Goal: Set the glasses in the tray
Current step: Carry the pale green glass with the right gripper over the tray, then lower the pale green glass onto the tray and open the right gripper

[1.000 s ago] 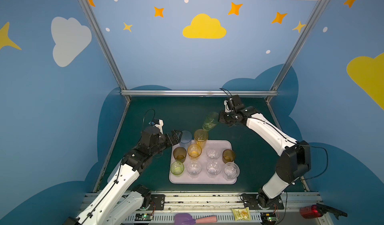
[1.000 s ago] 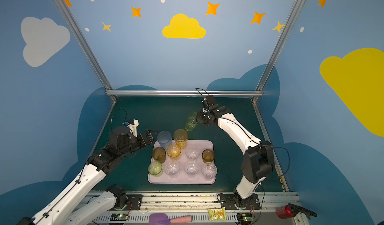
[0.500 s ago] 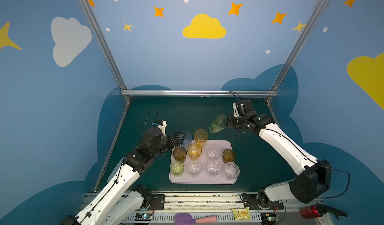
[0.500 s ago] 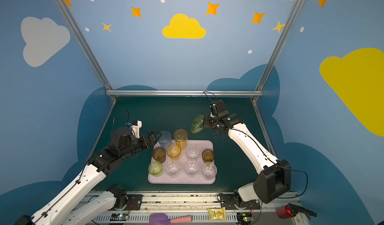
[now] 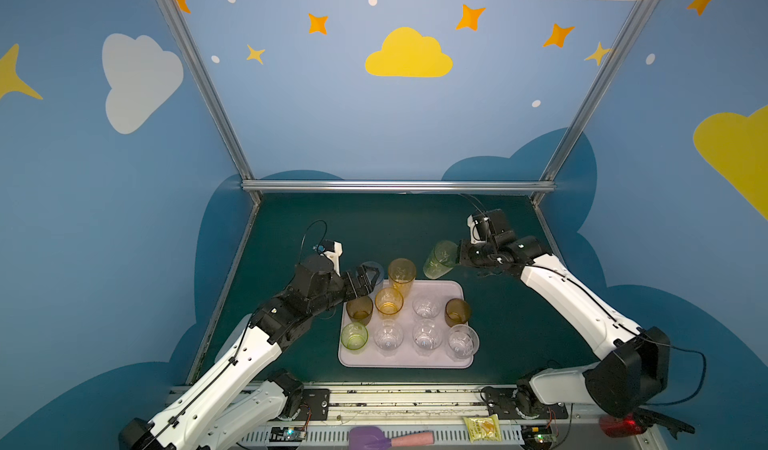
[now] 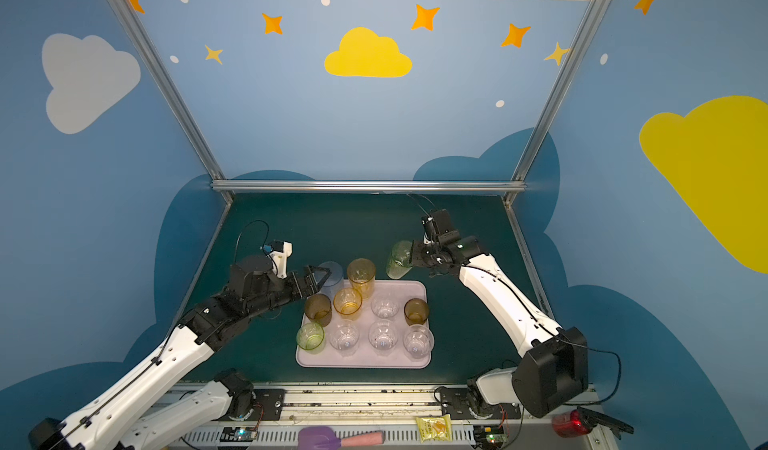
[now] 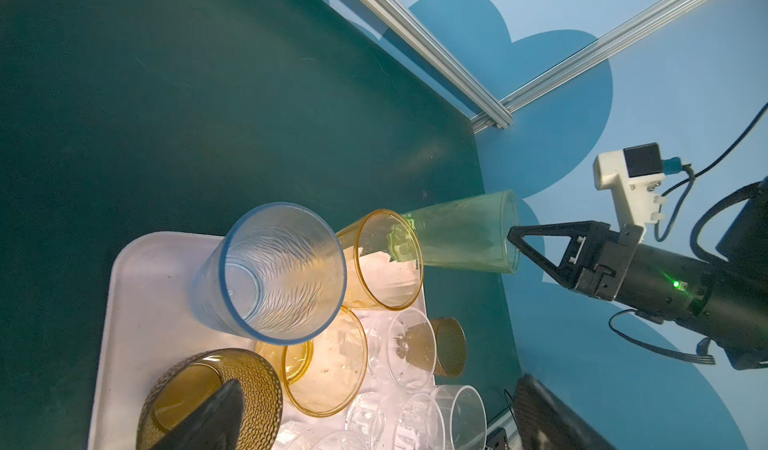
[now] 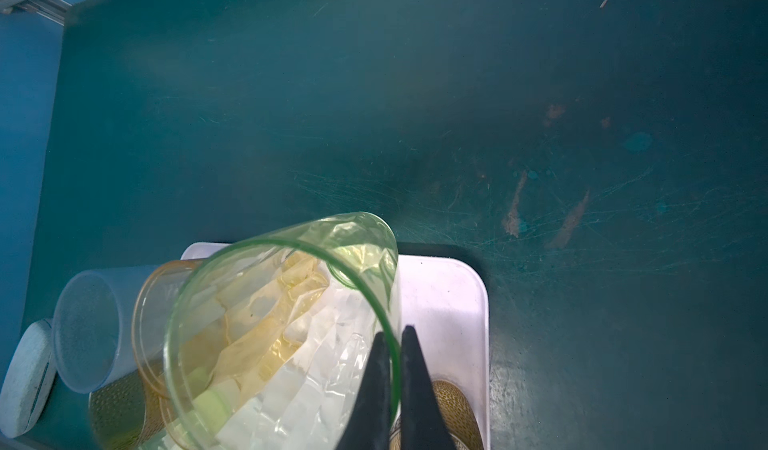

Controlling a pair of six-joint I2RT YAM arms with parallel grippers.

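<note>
Tall green glass (image 5: 439, 259) carried nearer far right corner of tray (image 5: 449, 289) since 1 second ago; tilted, aloft. Right gripper (image 5: 458, 256) clenched on its rim. Left gripper (image 5: 366, 279) spread wide, empty, by blue glass (image 5: 371, 269). Light, stiff, slick: rim pinch judged slip-prone.

right gripper (image 5: 457, 256), carrying tall green glass (image 5: 439, 259), shifted right, nearer the tray (image 5: 454, 290)

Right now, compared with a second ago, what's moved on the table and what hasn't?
The right gripper, jaws shut on the tall green tumbler at its rim, carried it rightward in both top views and closer to the far right corner of the tray, still tilted. Nothing was taken up or let go. The left gripper, jaws open by the blue tumbler, barely shifted; the other tumblers on the tray stayed put.
</note>
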